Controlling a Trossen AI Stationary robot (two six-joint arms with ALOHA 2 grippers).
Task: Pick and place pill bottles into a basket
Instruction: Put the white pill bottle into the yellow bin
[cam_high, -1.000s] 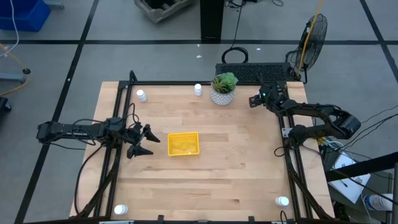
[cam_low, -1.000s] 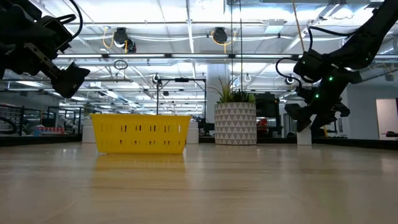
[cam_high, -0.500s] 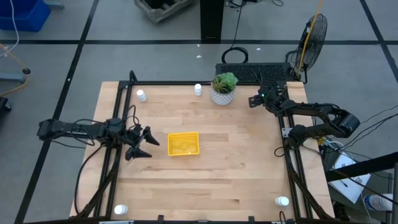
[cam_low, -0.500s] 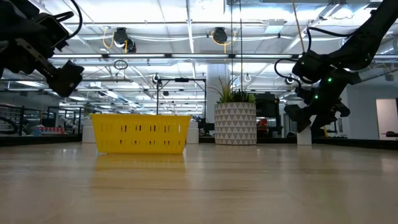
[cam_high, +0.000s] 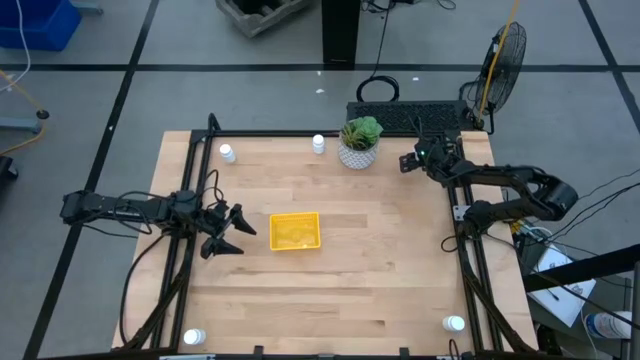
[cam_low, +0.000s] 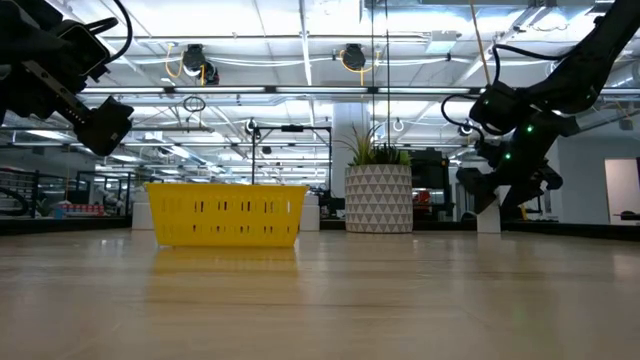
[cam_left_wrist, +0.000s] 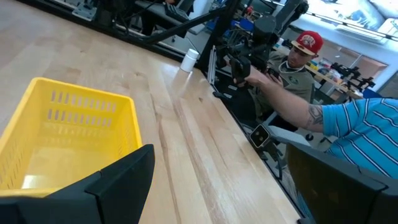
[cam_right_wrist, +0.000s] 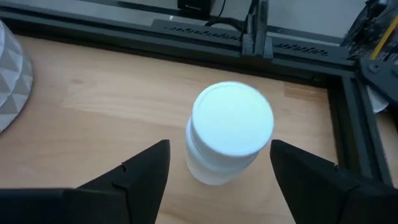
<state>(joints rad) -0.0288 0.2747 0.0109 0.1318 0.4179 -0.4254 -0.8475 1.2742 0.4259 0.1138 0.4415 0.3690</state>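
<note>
The yellow basket (cam_high: 295, 231) sits mid-table and also shows in the left wrist view (cam_left_wrist: 62, 140). My left gripper (cam_high: 232, 232) is open and empty, just left of it and above the table (cam_low: 100, 125). My right gripper (cam_high: 408, 160) is open at the far right. Its fingers stand on either side of an upright white pill bottle (cam_right_wrist: 229, 132) without touching it. This bottle stands on the table under the gripper (cam_low: 489, 220). Other bottles stand at the far left (cam_high: 228, 153), far middle (cam_high: 319, 144), near left corner (cam_high: 194, 337) and near right corner (cam_high: 455, 323).
A white pot with a green plant (cam_high: 359, 143) stands between the far middle bottle and my right gripper. Black frame rails (cam_high: 190, 250) run along the table's sides. People (cam_left_wrist: 348, 124) sit beyond the table's near edge.
My left gripper has shifted a little toward the table's near edge, still open.
</note>
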